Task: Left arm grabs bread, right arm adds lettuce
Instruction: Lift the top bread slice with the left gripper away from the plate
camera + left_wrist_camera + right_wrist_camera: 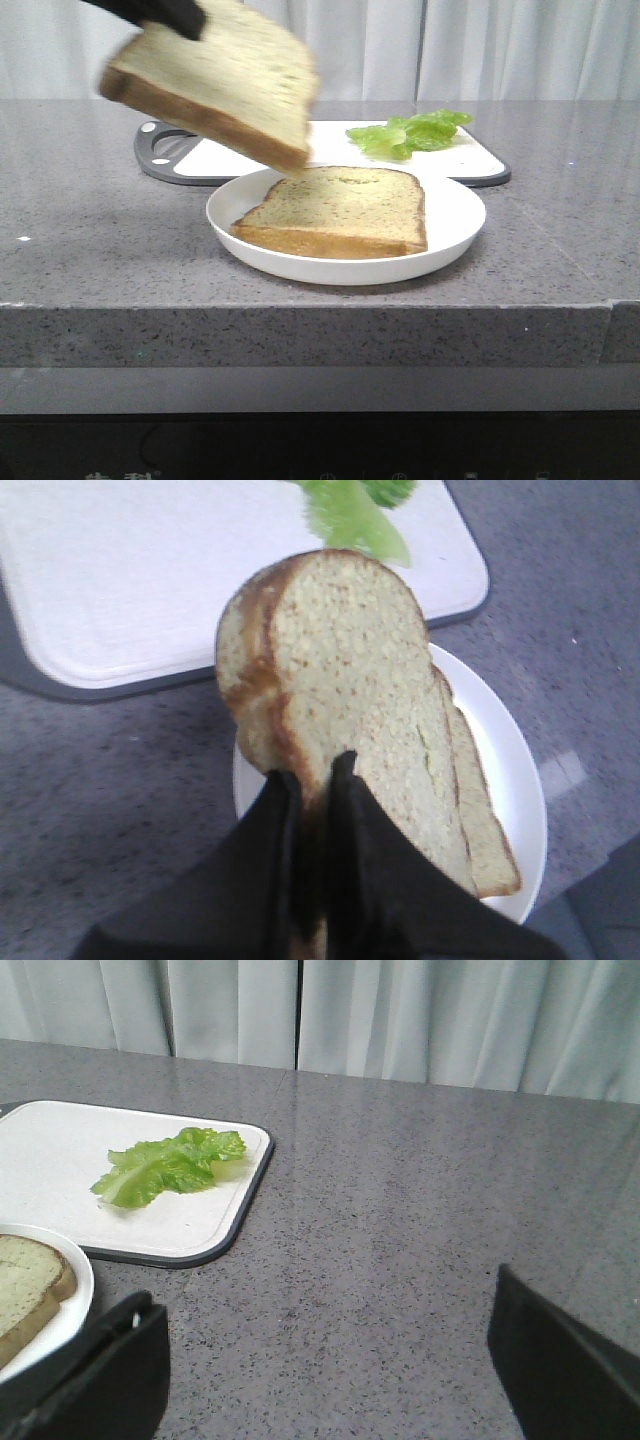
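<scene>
My left gripper (165, 12) is shut on the edge of the thick bread slice (215, 80) and holds it tilted in the air above the left side of the white plate (455, 215). In the left wrist view its two black fingers (350, 800) pinch the crust of the bread (340, 680). A thinner slice (340, 208) lies flat on the plate. The green lettuce leaf (410, 132) lies on the white cutting board (215, 160) behind the plate. My right gripper (320, 1305) is open and empty over bare counter, right of the board; lettuce (170, 1165) lies ahead of it. It is out of the front view.
The grey speckled counter (90, 240) has its front edge just below the plate. Pale curtains (500, 50) hang behind the counter. The cutting board has a dark rim and a handle hole at its left end (160, 150).
</scene>
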### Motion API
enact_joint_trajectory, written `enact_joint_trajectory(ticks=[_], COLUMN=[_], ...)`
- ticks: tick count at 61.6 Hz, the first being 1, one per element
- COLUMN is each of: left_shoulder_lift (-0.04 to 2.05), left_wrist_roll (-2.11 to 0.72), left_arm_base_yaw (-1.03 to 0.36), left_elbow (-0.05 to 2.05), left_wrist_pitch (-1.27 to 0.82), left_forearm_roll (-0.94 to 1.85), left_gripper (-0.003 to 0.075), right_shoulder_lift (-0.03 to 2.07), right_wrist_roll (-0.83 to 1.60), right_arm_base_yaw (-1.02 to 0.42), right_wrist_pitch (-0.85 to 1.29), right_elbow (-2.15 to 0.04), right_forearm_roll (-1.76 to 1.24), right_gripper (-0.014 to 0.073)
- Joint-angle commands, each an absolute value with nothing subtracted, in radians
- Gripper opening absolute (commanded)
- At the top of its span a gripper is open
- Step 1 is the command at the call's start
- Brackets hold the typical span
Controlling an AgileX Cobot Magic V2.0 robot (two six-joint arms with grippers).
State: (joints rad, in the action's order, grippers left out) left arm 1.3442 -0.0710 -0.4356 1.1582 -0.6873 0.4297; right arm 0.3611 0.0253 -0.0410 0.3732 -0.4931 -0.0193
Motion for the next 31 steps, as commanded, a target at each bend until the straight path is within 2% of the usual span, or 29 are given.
enact_joint_trajectory(ticks=[1,13,31], left_shoulder_lift=[1.241,1.105,0.954], left_wrist_roll=[-0.071,-0.071,-0.071], left_arm_base_yaw=[-0.369,-0.241,-0.178], left_elbow=[1.137,1.025,0.922], left_wrist_pitch=[-0.628,-0.624,-0.586], left_forearm_roll=[0.446,0.441,0.388], left_gripper=[-0.0019,-0.0019,-0.0019], right_shoulder_lift=[0.376,0.376,0.469], right_wrist_roll=[0.025,0.025,0.025], right_arm_base_yaw=[-0.035,-0.035,-0.036], right_wrist_pitch=[0.295,0.295,0.315], right_elbow=[-0.527,-0.527,-0.536], right_forearm_roll=[-0.022,-0.022,-0.022], right_gripper=[0.0655,0.0655,0.0655])
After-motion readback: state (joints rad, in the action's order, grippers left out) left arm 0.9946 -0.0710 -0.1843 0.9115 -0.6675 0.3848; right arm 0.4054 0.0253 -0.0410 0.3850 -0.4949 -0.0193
